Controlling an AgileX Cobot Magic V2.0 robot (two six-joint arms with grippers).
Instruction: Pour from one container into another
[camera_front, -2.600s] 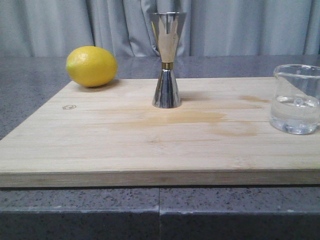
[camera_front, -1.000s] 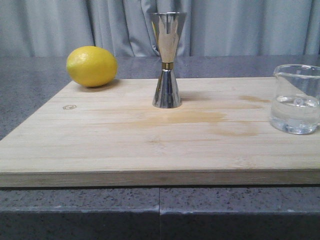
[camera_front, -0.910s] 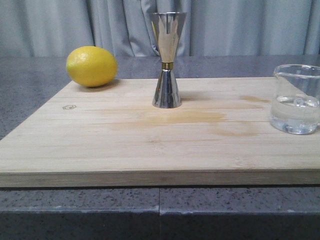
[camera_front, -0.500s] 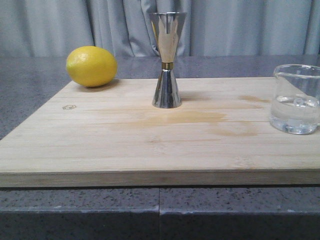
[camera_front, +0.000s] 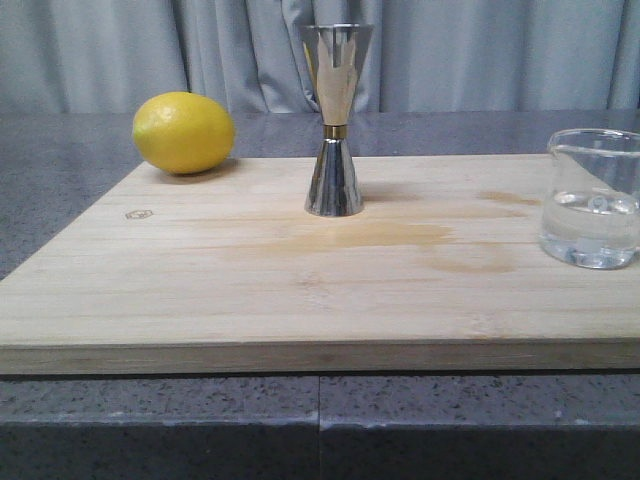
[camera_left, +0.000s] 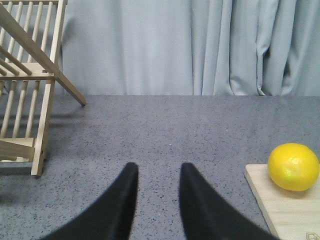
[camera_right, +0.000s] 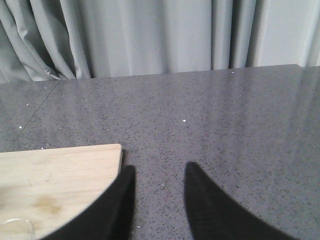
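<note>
**Nothing shifted; both hands off to the sides**

Nothing has moved since the earlier front pictures: the jigger (camera_front: 336, 120), beaker (camera_front: 593, 198) and lemon (camera_front: 183, 132) sit exactly where they were.

You'll find the steel jigger upright near the middle of the wooden board (camera_front: 300, 290), towards its far edge. The glass beaker stands on the board's right end, partly filled with clear liquid; its right side is cut off by the front view's edge, so you can't see the whole rim there. In the right wrist view only a sliver of its rim (camera_right: 15, 224) shows at the frame edge.

Neither arm appears in the front view. Your left hand (camera_left: 159, 172) hovers over the bare grey table (camera_left: 150, 130), fingers parted with a gap between them, gripping nothing; the lemon and a board corner lie off to one side, a wooden rack (camera_left: 30, 85) to the other, cropped by the frame. Your right hand (camera_right: 159, 175) is likewise parted and empty, over the table just beside the board's corner (camera_right: 60, 175). Both hands' upper parts are out of frame.
</note>
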